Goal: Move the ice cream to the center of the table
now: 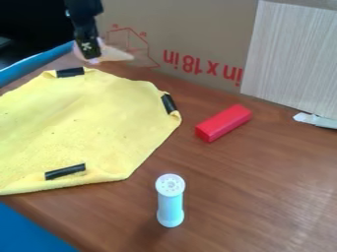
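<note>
Pickup or carry step, I judged — gripper point(91, 55) at the ice cream point(116, 53) beyond the yellow cloth point(99, 110), couldn't tell if open or closed — next move needed a carry to the table point(256, 172) center.

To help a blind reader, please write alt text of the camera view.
Black tool at a pale ice cream, upper left. A yellow cloth, a red block and a white-ended blue cylinder are on the brown table.
</note>
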{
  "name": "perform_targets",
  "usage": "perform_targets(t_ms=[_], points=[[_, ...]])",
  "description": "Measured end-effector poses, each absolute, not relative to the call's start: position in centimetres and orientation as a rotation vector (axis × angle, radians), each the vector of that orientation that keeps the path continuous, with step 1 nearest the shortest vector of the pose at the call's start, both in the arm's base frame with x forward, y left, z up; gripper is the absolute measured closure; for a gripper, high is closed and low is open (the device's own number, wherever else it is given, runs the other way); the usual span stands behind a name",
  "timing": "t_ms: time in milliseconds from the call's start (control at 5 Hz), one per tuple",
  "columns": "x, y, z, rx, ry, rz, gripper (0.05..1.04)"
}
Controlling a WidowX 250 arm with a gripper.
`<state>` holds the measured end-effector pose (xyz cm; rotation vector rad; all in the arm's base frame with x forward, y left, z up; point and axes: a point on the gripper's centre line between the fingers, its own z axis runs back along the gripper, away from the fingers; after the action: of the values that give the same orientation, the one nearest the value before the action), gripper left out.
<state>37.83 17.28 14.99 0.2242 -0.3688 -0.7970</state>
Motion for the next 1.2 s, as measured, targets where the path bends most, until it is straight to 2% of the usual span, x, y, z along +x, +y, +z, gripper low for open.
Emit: perform_targets(t_ms=[200,400,600,1000,1200], points=[[35.8,13.4,14.9,0.208,-0.377,-0.87,0.313],[33.8,9.4,13.7,0.199,-0.379,-0.938,0.313],[32.1,5.9,12.5,0.132,-0.365,-0.969,0.313],[30.2,1.7,11.0,0.087,-0.35,-0.975,0.313],[29.7,-0.3,10.6,0.098,-0.361,-0.999,0.313]])
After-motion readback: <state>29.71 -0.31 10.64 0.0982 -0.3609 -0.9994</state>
